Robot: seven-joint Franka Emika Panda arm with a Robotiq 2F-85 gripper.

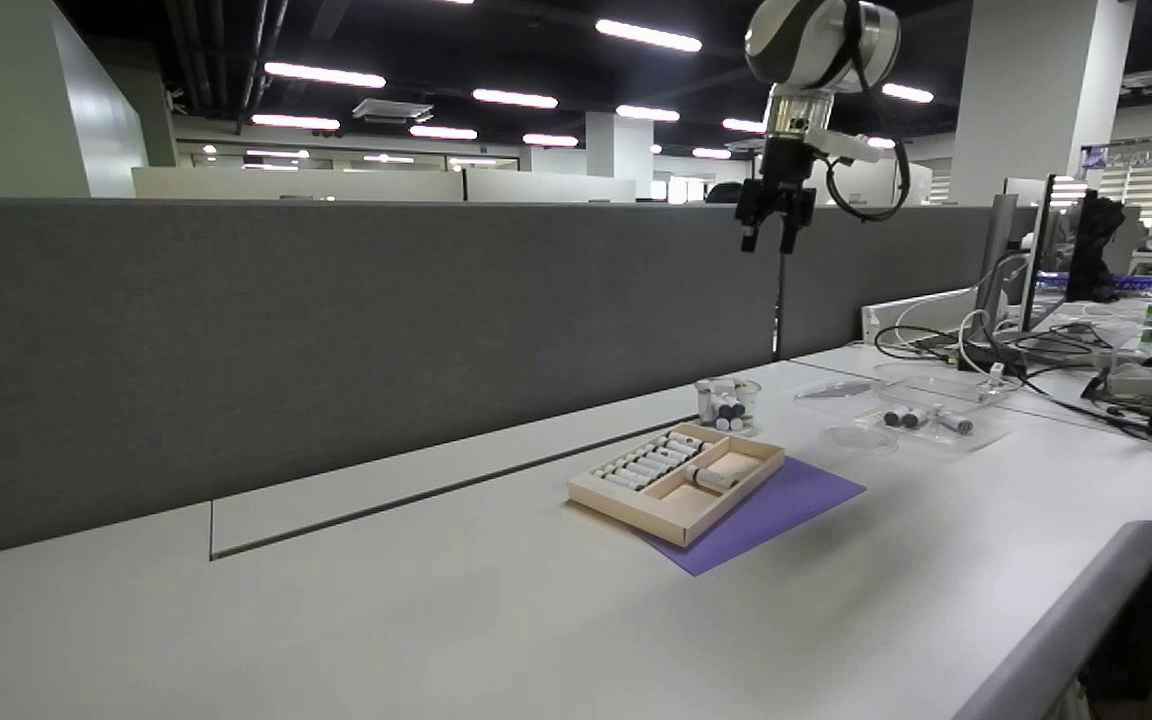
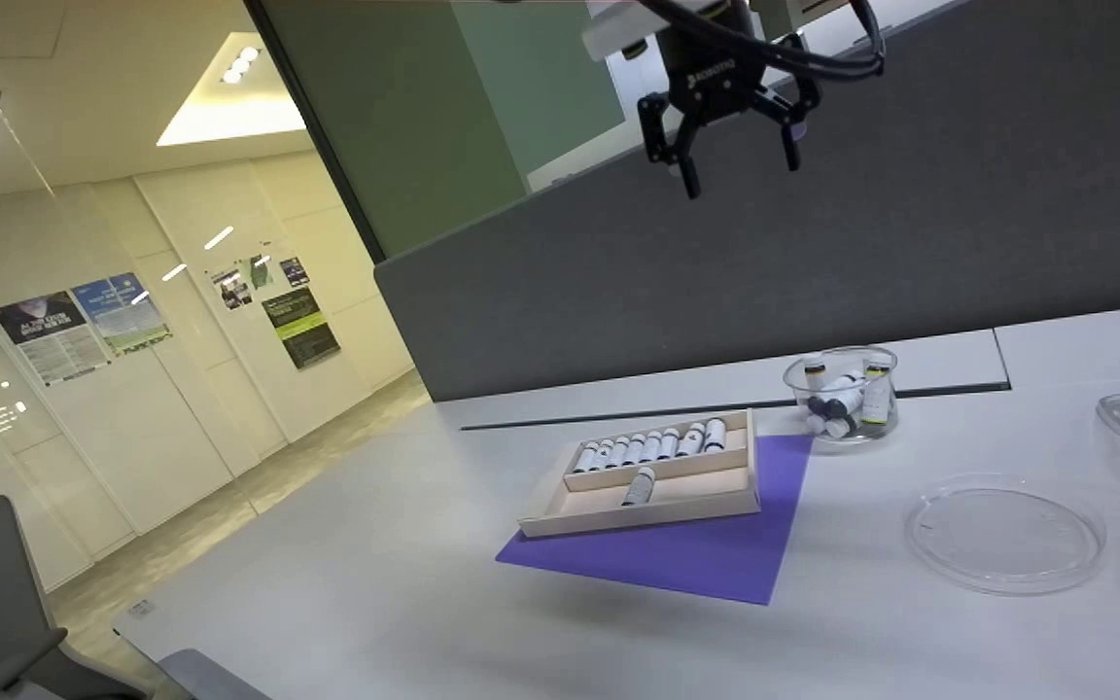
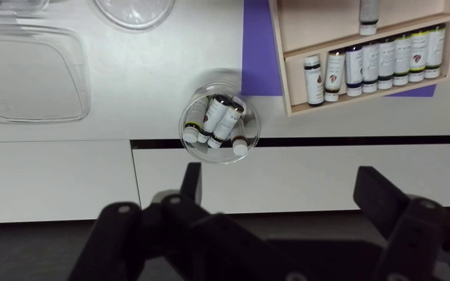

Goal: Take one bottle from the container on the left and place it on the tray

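Observation:
The tray is a shallow pale beige rack (image 1: 626,512) with divided compartments, in both exterior views (image 2: 647,518) and the wrist view (image 3: 315,23). Its narrow compartment holds a row of small whitish bottles (image 3: 385,64). A lone bottle (image 1: 711,478) lies in the wider part, also visible in the wrist view (image 3: 369,15). The container is the clear round jar of bottles beside the tray. My gripper (image 1: 768,245) hangs high above the table by the partition. Its fingers are wide apart and empty in an exterior view (image 2: 743,180) and the wrist view (image 3: 281,173).
A purple mat (image 1: 776,510) lies under the rack. A clear glass jar (image 3: 225,162) with several bottles stands beside it. A round clear lid (image 2: 1005,535) and a clear box (image 3: 33,78) lie beyond the jar. A grey partition (image 1: 386,350) runs along the table's back.

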